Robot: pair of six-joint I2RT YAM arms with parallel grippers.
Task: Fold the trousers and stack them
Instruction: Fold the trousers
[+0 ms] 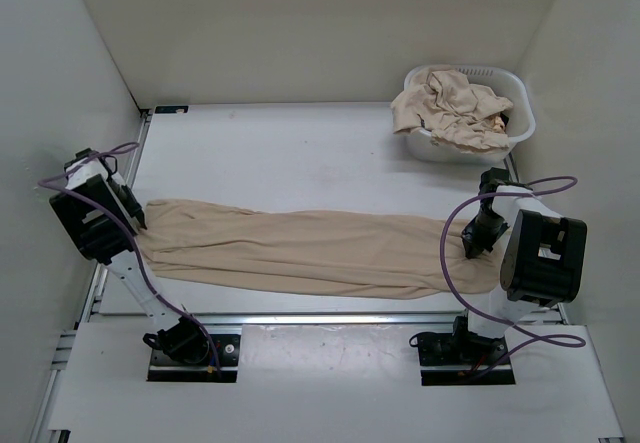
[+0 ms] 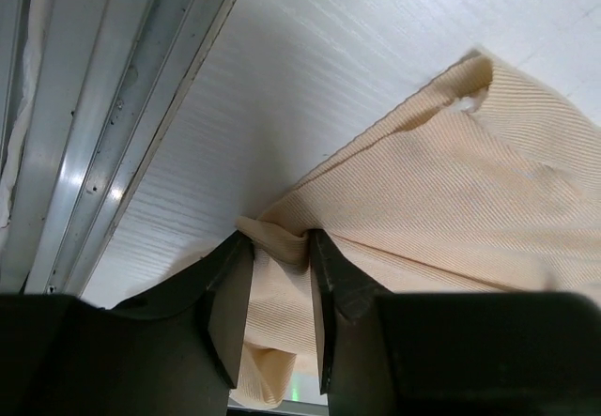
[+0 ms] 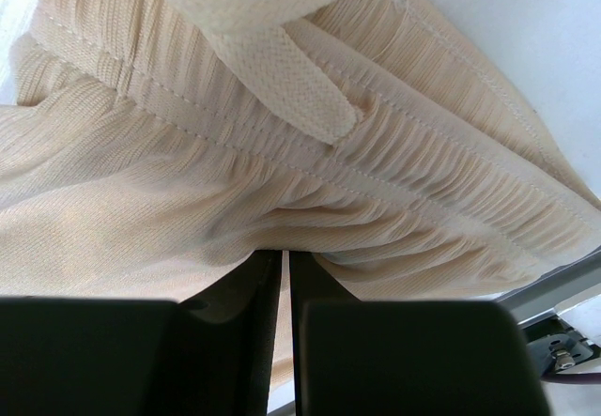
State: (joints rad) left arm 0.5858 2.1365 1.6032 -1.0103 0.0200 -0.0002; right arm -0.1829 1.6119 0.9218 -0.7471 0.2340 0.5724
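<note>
The beige-tan trousers lie stretched out flat across the near part of the table, leg ends at the left, waistband at the right. My left gripper is at the leg end; in the left wrist view it is partly open, with a bunched fold of the trousers between its jaws. My right gripper is at the waist end; in the right wrist view it is shut, jaws nearly touching, on the gathered cloth below the elastic waistband. A pale drawstring lies over the waistband.
A white slotted laundry basket stands at the back right with more beige clothing heaped in it. The white table has white walls on three sides. A metal rail runs along the table's left edge.
</note>
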